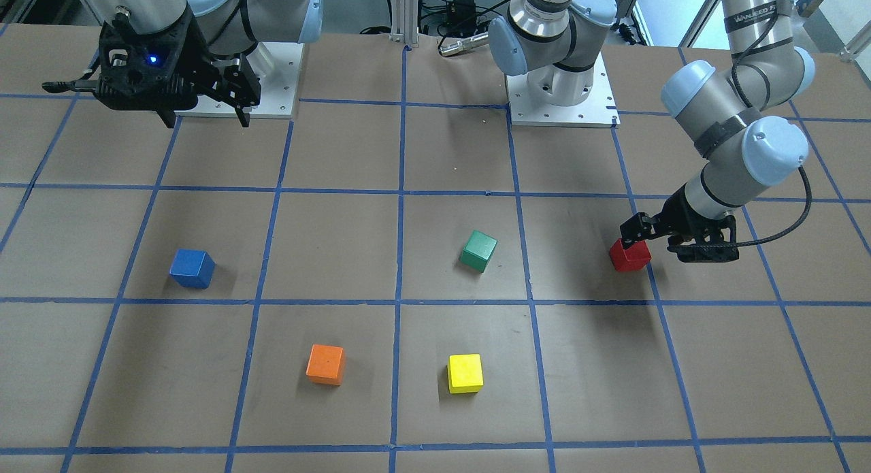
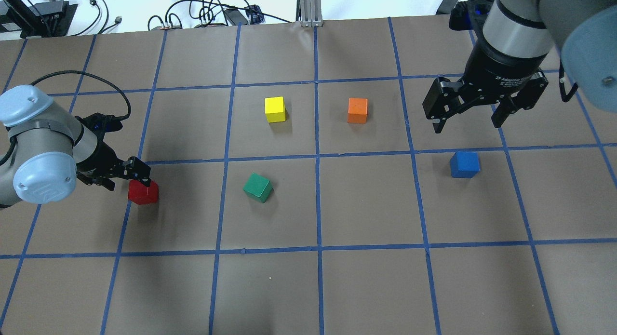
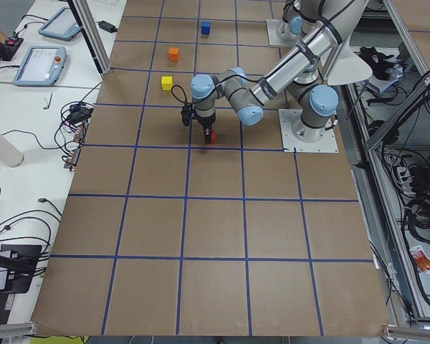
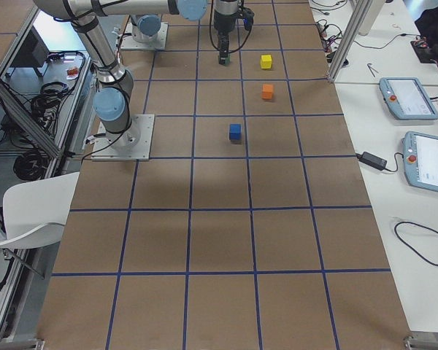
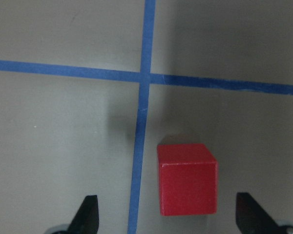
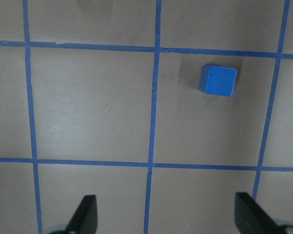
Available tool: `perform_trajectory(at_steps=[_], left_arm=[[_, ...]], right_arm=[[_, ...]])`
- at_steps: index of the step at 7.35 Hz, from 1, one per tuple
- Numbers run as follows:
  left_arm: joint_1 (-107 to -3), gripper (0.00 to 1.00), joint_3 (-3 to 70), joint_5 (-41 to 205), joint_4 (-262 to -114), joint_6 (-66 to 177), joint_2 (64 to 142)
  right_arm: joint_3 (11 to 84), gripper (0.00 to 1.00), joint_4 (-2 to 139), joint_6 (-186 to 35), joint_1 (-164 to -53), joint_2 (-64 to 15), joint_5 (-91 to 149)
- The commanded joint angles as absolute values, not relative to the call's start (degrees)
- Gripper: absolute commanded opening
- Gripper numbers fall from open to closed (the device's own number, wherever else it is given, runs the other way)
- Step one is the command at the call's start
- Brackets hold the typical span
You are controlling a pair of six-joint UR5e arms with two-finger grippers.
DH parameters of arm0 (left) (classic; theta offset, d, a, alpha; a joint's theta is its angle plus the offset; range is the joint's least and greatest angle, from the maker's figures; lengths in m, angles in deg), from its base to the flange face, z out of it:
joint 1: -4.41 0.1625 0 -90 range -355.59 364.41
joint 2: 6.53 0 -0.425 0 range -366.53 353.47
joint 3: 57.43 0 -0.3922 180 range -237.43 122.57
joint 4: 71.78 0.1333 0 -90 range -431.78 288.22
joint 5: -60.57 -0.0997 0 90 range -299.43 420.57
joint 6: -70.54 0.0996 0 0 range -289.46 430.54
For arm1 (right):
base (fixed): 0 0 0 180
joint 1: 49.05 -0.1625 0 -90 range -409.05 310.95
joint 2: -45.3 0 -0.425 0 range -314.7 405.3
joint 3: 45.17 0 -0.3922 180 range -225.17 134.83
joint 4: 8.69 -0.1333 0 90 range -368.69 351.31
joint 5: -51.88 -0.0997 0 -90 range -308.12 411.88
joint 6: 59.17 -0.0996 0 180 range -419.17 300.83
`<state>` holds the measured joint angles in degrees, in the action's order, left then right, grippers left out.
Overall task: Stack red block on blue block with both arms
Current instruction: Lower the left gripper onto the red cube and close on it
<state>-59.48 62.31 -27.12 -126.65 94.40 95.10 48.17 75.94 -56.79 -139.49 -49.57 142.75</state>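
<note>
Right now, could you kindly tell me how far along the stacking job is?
Nothing is stacked yet: the red block sits on the table, far from the blue block. In hand: the left gripper is low over the red block, fingers open, not gripping. The right gripper hovers open near the blue block. Left: grasp, carry, place.

- The surface [image 2: 366,287] is brown, gridded with blue tape.
- The red block [image 2: 143,192] is bright red, the blue block [image 2: 464,164] royal blue.
- A green block [image 2: 258,187], a yellow block [image 2: 275,109], an orange block [image 2: 357,110].
- Left arm [image 2: 83,141] and right arm [image 2: 513,31]: silver-grey, pale-blue joint caps; left claw [image 2: 123,178] and right claw [image 2: 466,125] black.
</note>
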Motion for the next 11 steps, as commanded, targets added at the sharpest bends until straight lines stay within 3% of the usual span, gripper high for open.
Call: perform_trajectory(at_steps=[1,2,3,4,5,9,11], left_arm=[[-59.5,1.0,62.9,-25.1,-125.9,94.1,97.3],[-59.5,0.93,62.8,-25.0,-125.7,94.3,98.3],[-59.7,0.68,62.5,-25.2,-125.7,94.4,99.0],[-59.7,0.28,62.5,-25.6,-123.2,94.3,99.3],[-59.8,0.0,62.5,-25.8,-121.9,94.1,99.3],[-62.9,0.0,61.4,-25.7,-126.7,88.0,93.3],[-73.1,0.0,56.6,-25.8,-132.7,78.9,90.8]], right_arm=[[48.2,1.0,75.9,-56.9,-139.5,-49.5,142.8],[48.1,1.0,76.0,-57.2,-139.5,-49.6,142.8],[48.1,1.0,76.0,-57.2,-139.5,-49.7,142.8],[48.0,1.0,76.0,-57.1,-139.4,-49.6,142.8],[48.1,1.0,76.0,-57.0,-139.3,-49.6,142.8],[48.2,1.0,76.1,-57.3,-139.2,-49.6,142.8],[48.2,1.0,76.1,-57.3,-139.2,-49.4,142.8]])
